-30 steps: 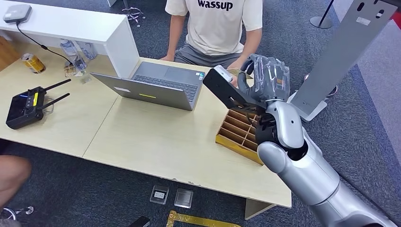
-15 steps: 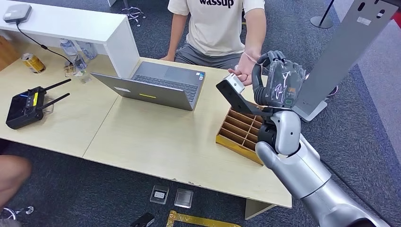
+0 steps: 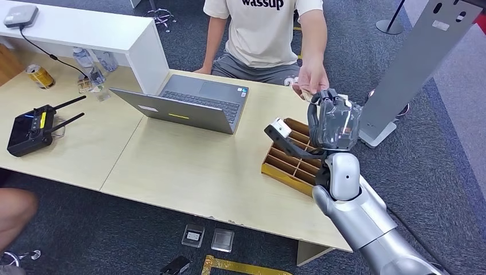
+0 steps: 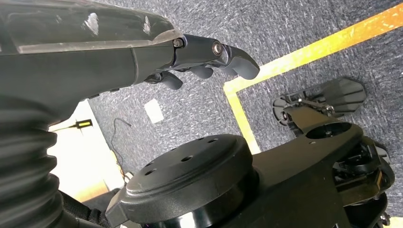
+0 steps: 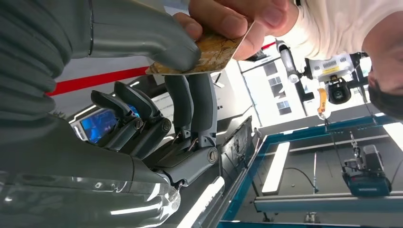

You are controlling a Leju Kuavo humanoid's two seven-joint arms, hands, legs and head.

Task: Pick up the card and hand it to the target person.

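Observation:
A tan patterned card [image 5: 214, 52] sits pinched between the thumb and fingers of my right hand [image 5: 142, 71]. A person's hand [image 5: 237, 19] grips the card's other end at the same time. In the head view my right hand [image 3: 335, 120] is raised above the table's far right corner, just below the person's outstretched hand [image 3: 312, 80]. The person wears a cream T-shirt [image 3: 261, 28] and sits behind the table. My left hand [image 4: 204, 57] hangs over grey carpet with nothing in it, its fingers loosely bent.
On the wooden table [image 3: 189, 172] are an open grey laptop [image 3: 189, 103], a yellow divided tray [image 3: 292, 160] under my right arm and a black remote controller [image 3: 31, 129]. A white counter [image 3: 86, 28] stands at the back left, a grey stand [image 3: 412, 63] at the right.
My right hand has moved down and turned towards the person. The person's hand has taken hold of the card.

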